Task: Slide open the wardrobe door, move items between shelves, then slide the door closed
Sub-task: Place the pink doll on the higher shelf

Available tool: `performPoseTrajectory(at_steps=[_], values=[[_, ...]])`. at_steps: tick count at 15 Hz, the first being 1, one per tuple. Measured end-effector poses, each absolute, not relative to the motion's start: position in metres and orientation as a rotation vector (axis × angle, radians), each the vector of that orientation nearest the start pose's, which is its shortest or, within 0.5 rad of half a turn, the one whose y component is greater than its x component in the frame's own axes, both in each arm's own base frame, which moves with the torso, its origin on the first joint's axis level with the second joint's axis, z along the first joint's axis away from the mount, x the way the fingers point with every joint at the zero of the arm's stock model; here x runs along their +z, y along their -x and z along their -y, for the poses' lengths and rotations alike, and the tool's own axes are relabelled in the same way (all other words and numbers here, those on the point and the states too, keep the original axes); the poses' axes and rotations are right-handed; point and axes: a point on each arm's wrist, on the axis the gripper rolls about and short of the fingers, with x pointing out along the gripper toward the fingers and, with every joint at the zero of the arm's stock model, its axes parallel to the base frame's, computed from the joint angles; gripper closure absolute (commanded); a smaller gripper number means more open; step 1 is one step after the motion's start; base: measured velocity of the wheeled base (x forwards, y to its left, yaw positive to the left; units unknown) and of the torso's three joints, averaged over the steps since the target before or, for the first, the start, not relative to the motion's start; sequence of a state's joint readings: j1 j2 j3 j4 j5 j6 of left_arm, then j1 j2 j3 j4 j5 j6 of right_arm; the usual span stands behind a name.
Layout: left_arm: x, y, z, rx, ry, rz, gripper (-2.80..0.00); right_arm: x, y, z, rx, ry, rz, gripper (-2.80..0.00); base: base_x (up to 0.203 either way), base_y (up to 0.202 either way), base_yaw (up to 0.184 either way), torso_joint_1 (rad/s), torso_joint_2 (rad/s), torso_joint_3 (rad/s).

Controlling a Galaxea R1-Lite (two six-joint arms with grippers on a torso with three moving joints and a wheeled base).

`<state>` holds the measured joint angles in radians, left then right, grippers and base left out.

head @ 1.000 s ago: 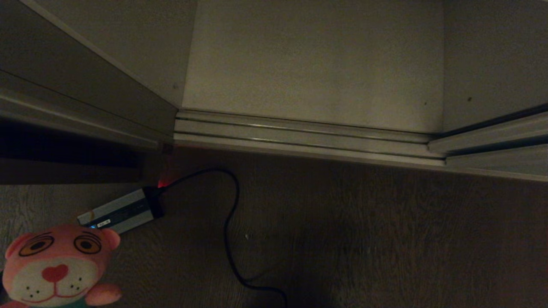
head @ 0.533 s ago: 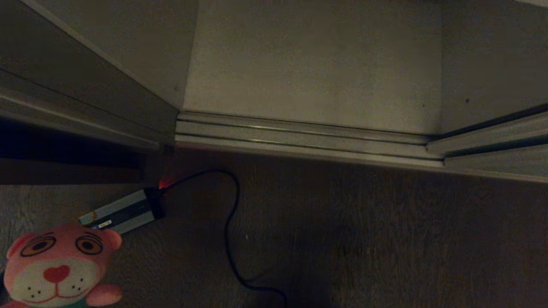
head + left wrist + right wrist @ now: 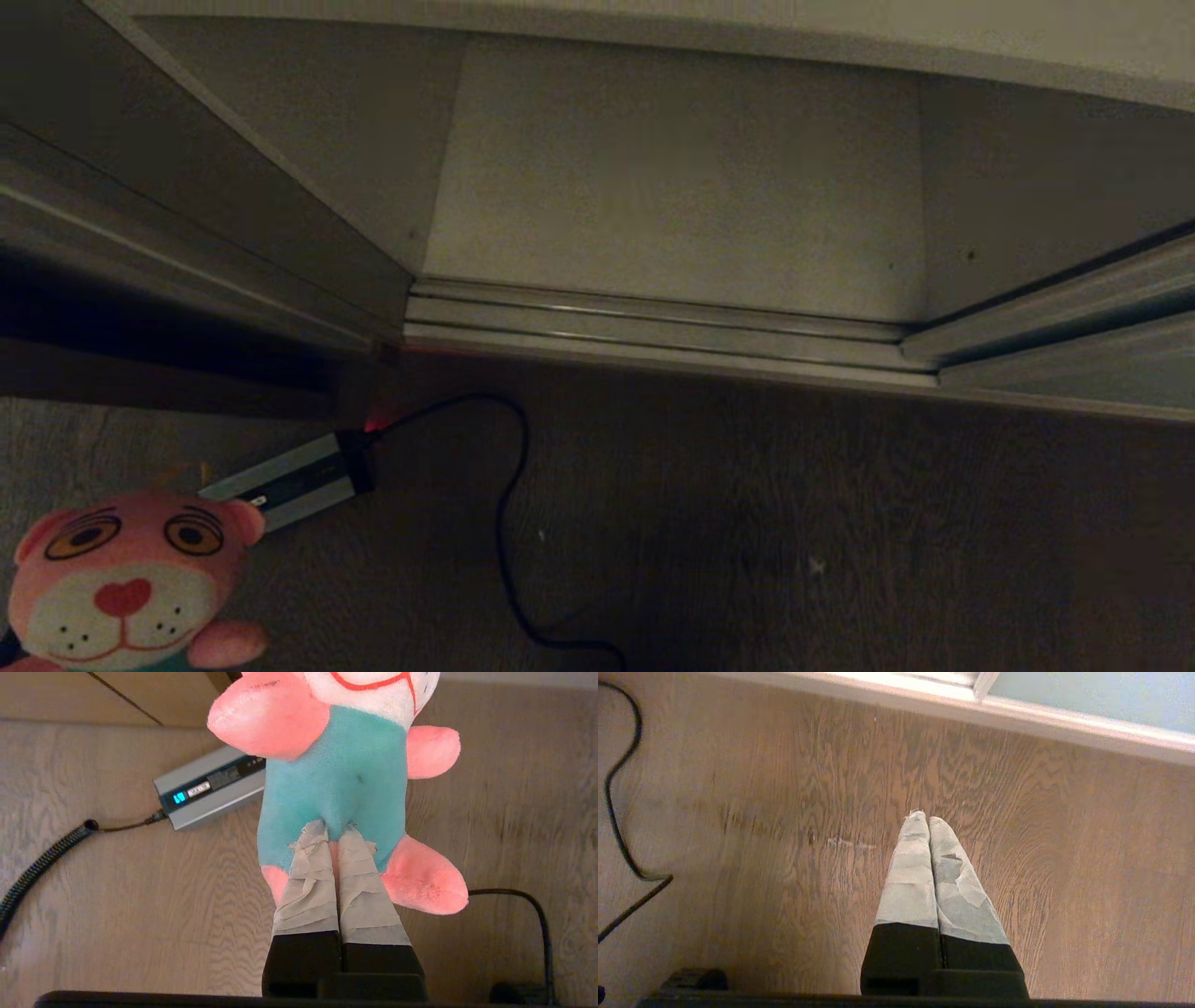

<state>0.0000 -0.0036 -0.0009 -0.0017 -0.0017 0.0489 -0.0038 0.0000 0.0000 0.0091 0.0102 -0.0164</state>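
Both pincers are closed: left pincer [image 3: 337, 828] clamps the pink plush toy [image 3: 336, 765] above the grey power brick [image 3: 210, 786], label unreadable; right pincer [image 3: 928, 819] grips nothing.

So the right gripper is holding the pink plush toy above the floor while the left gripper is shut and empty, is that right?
No, the arms are swapped. The left wrist view shows the left gripper shut on the pink plush toy above the wooden floor. The right wrist view shows the right gripper shut and empty.
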Motion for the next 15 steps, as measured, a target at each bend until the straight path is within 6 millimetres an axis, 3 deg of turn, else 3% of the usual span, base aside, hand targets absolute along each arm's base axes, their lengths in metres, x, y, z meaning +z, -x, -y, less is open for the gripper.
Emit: performPoseTrajectory(at_steps=[15], values=[[0.0759, 0.0231, 0.0, -0.001, -0.047, 0.007, 0.0, 0.0745, 0.0228, -0.0003, 0.007, 0.016, -0.009, 0.0, 0.0, 0.0, 0.0, 0.001, 0.0, 0.2]])
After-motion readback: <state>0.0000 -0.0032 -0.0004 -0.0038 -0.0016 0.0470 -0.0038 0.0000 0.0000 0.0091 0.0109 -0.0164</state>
